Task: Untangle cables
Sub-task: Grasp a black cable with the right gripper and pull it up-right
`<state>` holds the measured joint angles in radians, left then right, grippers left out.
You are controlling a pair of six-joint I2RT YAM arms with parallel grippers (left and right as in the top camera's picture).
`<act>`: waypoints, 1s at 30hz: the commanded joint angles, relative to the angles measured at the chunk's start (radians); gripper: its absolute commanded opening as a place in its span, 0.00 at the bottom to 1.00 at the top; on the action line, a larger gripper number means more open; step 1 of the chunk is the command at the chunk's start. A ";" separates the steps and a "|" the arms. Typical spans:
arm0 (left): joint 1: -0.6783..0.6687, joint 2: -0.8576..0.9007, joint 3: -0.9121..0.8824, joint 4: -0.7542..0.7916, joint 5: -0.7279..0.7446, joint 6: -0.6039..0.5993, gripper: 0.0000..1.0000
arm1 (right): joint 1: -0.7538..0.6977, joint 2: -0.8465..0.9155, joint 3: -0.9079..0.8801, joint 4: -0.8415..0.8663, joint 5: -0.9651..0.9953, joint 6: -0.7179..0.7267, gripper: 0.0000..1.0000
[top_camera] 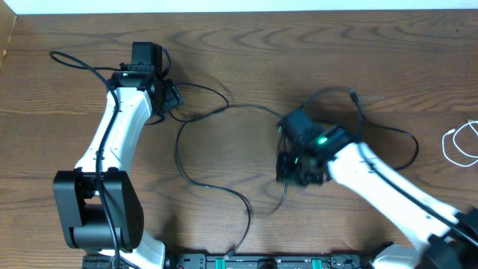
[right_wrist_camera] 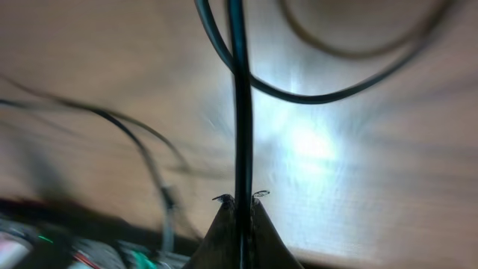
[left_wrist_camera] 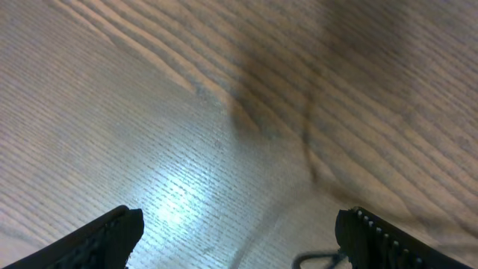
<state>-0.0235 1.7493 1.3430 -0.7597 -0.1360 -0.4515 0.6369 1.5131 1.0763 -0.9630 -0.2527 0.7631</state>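
My R gripper (right_wrist_camera: 240,203) is pinched shut on a thin black cable (right_wrist_camera: 241,112). The cord runs straight up from btw the tips, but the pic is blurry there. My L gripper (left_wrist_camera: 239,243) is wide open w/ nothing btw its fingers (left_wrist_camera: 104,239), just wood table (left_wrist_camera: 187,112). From overhead, the black cords lie mid table. One long loop (top_camera: 179,153) goes from near the L gripper over to the R gripper. The white cable (top_camera: 457,142) sits curled at the far right edge, well apart from the black ones.
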 commanded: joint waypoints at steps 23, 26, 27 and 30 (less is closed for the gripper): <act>0.001 0.003 0.002 -0.003 -0.006 0.002 0.88 | -0.546 -0.061 0.593 -0.001 0.269 -0.284 0.01; 0.001 0.003 0.002 -0.003 -0.044 0.009 0.88 | -0.593 -0.049 0.593 0.001 0.268 -0.291 0.01; 0.002 0.003 0.002 -0.003 -0.068 0.009 0.88 | -0.604 -0.043 0.593 0.000 0.259 -0.296 0.01; 0.022 0.003 0.002 -0.003 -0.105 -0.007 0.88 | -0.613 -0.025 0.593 -0.002 0.238 -0.316 0.01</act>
<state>-0.0204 1.7493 1.3430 -0.7589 -0.1764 -0.4484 0.0292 1.4681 1.6409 -0.9672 -0.0036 0.4877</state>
